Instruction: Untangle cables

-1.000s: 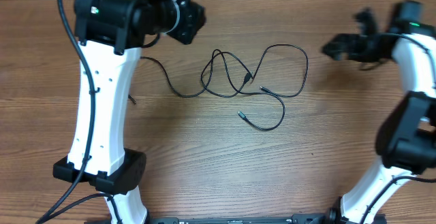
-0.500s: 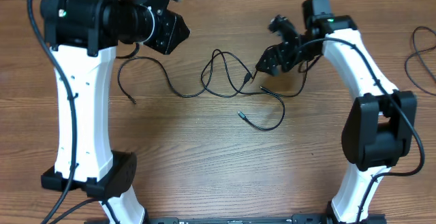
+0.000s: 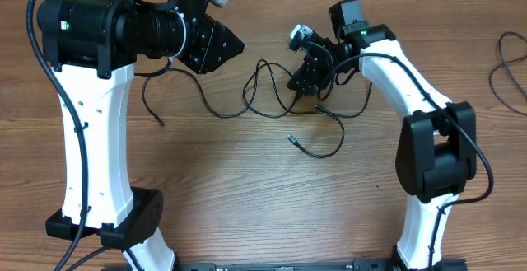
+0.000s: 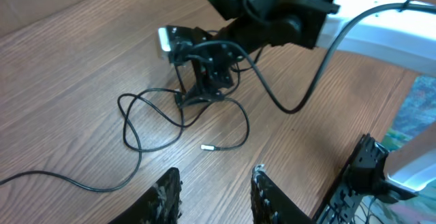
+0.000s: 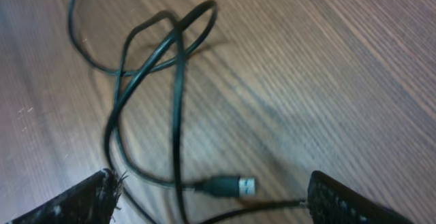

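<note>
The cables (image 3: 221, 115) lie as thin black strands looped over one another in mid-table, with one loose plug end (image 3: 290, 138) toward the front. My right gripper (image 3: 301, 83) hovers low over the right side of the tangle, open. In the right wrist view its wide-set fingertips (image 5: 75, 207) flank a USB plug (image 5: 228, 184) and crossing strands (image 5: 178, 81), touching none. My left gripper (image 3: 232, 47) hangs above the table's back left, away from the cables. Its jaws (image 4: 214, 193) stand open over bare wood, nothing between them. The tangle (image 4: 126, 118) shows farther off, under the right gripper (image 4: 201, 84).
Another black cord (image 3: 504, 65) lies at the table's far right edge. One strand of the cables trails left to an end (image 3: 161, 123) near the left arm's white column (image 3: 95, 139). The right arm's base (image 3: 432, 164) stands front right.
My right arm has swung in from the far right and come down over the tangle, its jaws narrowing a little. The left arm has shifted slightly; the cables lie about as before.
</note>
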